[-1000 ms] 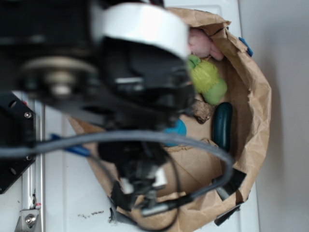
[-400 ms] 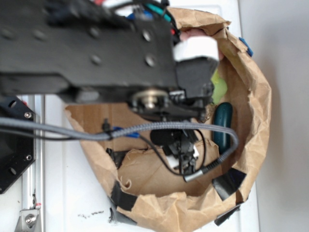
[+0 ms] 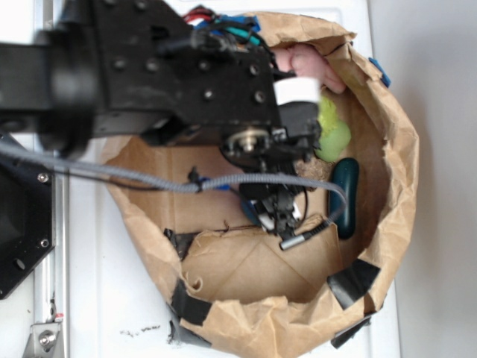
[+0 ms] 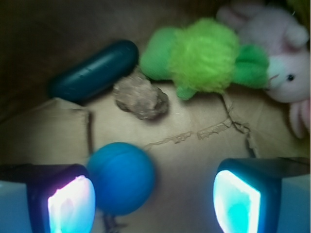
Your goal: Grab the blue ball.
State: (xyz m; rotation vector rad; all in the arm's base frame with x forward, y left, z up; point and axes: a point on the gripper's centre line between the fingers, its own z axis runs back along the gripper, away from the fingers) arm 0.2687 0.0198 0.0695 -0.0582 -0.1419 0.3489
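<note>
In the wrist view the blue ball (image 4: 121, 178) rests on the brown paper floor of the bag. It lies between my fingers, close against the inner side of the left finger (image 4: 70, 204), with a wide gap to the right finger (image 4: 236, 199). My gripper (image 4: 154, 201) is open and holds nothing. In the exterior view the gripper (image 3: 279, 218) hangs low inside the paper bag (image 3: 399, 149) and the arm covers the ball.
A dark teal capsule (image 4: 95, 70) (image 3: 345, 195) and a brown rock (image 4: 142, 95) lie just beyond the ball. A green plush (image 4: 206, 56) (image 3: 333, 134) and a pink plush (image 4: 279, 53) (image 3: 309, 63) sit farther back. The bag's crumpled walls ring everything.
The arm has shifted a little over the bag, and the gripper has come down toward the bag's floor at the ball's place. The toys have not moved.
</note>
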